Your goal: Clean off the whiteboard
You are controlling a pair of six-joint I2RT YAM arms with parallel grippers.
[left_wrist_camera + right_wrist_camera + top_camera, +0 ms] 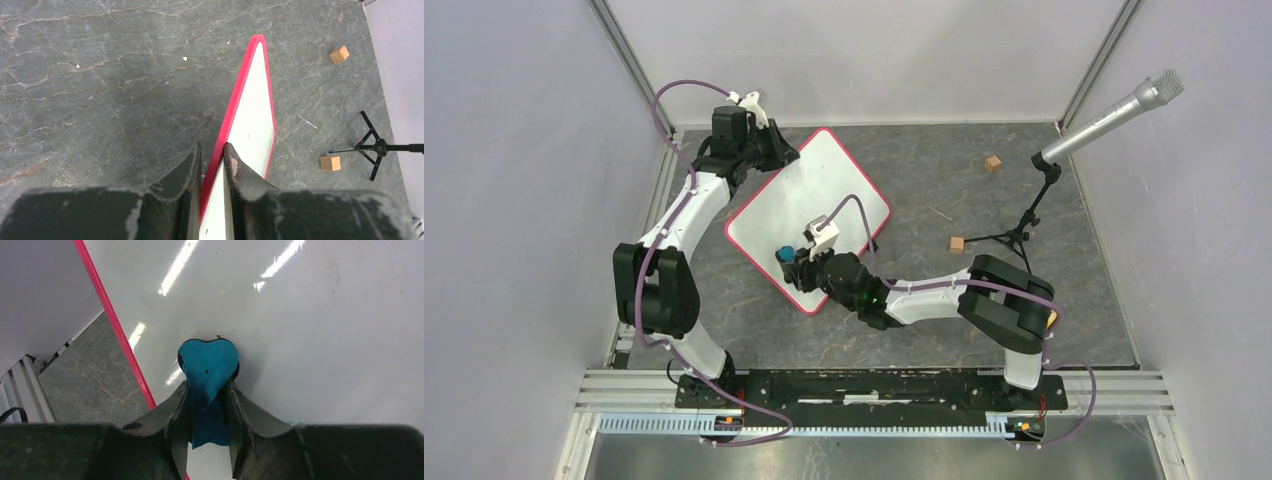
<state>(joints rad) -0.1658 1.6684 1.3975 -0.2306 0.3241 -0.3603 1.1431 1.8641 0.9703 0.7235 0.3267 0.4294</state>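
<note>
A blue eraser (209, 365) is held clamped in the right gripper (207, 390) and pressed against the whiteboard (310, 330), close to its red rim. Farther out, the board's far edge is pinched by the left gripper (212, 152), clenched on the rim above the counter (100, 75). A bit of green writing is seen on the face. With heavy wiping pressure, the board could be twisted out of that thin edge grip, or the eraser dragged past the rim.

glossy smooth whiteboard (310, 330), matt veined stone-look table (100, 75), soft blue eraser pad (209, 365).
</note>
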